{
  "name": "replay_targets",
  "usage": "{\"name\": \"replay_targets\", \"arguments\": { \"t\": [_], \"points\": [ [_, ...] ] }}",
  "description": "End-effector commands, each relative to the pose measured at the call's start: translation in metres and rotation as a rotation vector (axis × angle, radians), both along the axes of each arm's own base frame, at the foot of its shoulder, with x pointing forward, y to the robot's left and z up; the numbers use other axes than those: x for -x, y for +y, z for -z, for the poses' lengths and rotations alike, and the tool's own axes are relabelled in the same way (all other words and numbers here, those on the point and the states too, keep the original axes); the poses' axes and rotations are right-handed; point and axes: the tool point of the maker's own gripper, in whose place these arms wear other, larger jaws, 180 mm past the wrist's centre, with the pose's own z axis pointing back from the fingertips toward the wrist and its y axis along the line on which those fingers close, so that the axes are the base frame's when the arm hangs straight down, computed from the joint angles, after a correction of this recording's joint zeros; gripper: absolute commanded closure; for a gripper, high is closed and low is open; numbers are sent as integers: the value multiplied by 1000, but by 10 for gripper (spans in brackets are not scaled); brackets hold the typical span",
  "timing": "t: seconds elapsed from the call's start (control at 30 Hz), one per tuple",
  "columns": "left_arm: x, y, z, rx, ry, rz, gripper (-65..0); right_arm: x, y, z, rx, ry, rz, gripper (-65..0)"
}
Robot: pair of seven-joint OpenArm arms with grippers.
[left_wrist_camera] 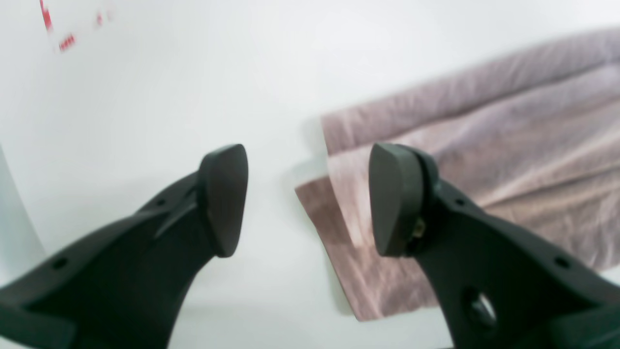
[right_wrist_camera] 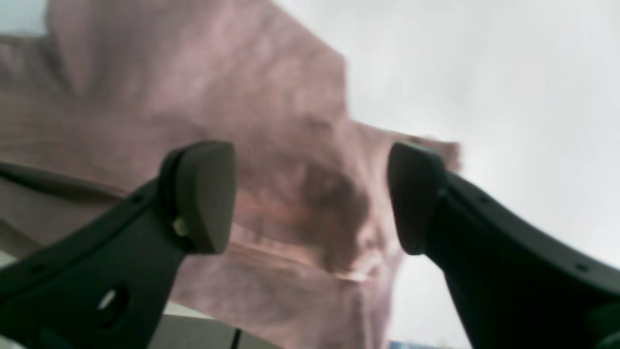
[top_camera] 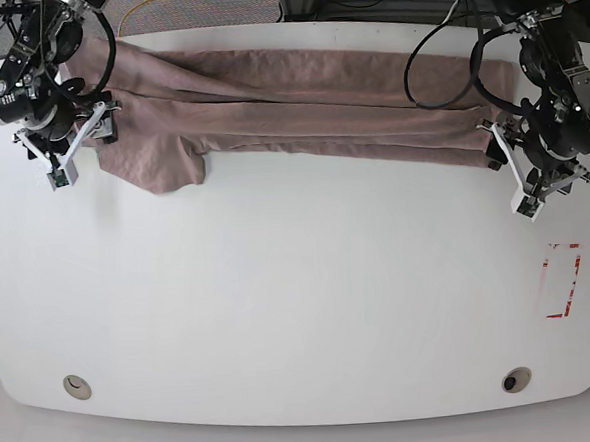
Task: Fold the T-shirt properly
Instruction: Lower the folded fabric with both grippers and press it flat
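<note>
Base view: wrinkled mauve-tan cotton T-shirt point(top_camera: 298, 111), folded into a long band along the white worktop's point(top_camera: 301, 311) far edge; left hand point(left_wrist_camera: 307, 198) and right hand point(right_wrist_camera: 310, 196) gape empty at its ends; next, probably, gripping corners for a crosswise fold.

The right gripper point(right_wrist_camera: 310, 198) holds its two black fingers point(right_wrist_camera: 203, 194) wide apart above the wrinkled dusty pink-brown cotton T-shirt point(right_wrist_camera: 252, 121), which lies on the white desk point(right_wrist_camera: 508, 87).
</note>
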Motion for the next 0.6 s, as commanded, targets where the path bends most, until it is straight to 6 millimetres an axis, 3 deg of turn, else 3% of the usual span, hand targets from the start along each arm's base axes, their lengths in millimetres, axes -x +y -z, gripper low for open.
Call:
{"name": "replay_targets", "arguments": {
  "t": [0.0, 0.17, 0.3, 0.37, 0.47, 0.57],
  "points": [
    [-1, 0, 4, 1, 8, -14, -372, -2, -1, 1, -15, -8, 5, -431],
    [10, 8, 25, -5, 80, -43, -368, 8, 7, 22, -73, 46, 28, -250],
    [19, 5, 40, 23, 98, -41, -260, 17, 9, 34, -96, 80, 37, -100],
    [25, 4, 48, 39, 110, -41, -171, 19, 9, 36, -99, 89, 37, -75],
    [32, 2, 62, 63, 145, -44, -85, 19, 8, 36, -99, 89, 38, -92],
    [39, 5, 75, 80, 187, -59, -86, 19, 8, 36, -99, 89, 38, -109]
  ]
}}
